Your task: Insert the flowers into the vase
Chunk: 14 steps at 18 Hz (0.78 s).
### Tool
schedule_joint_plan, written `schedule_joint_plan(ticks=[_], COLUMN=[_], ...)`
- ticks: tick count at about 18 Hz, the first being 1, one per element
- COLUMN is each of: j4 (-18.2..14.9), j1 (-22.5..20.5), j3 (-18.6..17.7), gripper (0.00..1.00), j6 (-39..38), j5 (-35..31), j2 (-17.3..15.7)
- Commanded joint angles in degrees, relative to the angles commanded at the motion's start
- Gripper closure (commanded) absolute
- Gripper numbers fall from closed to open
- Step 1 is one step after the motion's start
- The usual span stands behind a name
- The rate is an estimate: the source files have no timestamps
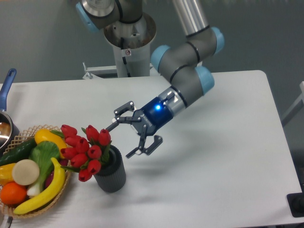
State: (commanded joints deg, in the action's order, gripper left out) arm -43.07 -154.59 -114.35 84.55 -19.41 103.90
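The flowers (83,149), red tulip buds with green leaves, stand with their stems in the vase (111,175) and lean left over the basket's edge. The vase is a short dark grey ribbed cylinder, upright on the white table near the front left. My gripper (127,131) hangs open just up and right of the vase's mouth, holding nothing, with its fingers (145,147) spread wide and apart from the flowers.
A wicker basket (58,191) of fruit and vegetables sits at the front left, touching distance from the vase. A pot with a blue handle (6,85) is at the left edge. The arm's base (129,42) stands behind the table.
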Motion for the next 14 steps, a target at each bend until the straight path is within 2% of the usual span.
schedule_joint_plan(ticks=[3,8,11,12,14], j4=[-0.1,-0.3,-0.5,-1.4,-6.3], j1=[-2.7,-7.2,-10.1,-10.7,-10.8], j3=[1.2,2.9,3.3,3.2,3.4], gripper=[0.0,0.0,0.0,0.0,0.0], j6=[-0.1,-0.7,-0.6,-0.5,0.2], j5=[-6.1,-20.0,-31.5,-35.4,-43.2], j2=[-4.0,-9.9,-14.6,-16.4,-20.0])
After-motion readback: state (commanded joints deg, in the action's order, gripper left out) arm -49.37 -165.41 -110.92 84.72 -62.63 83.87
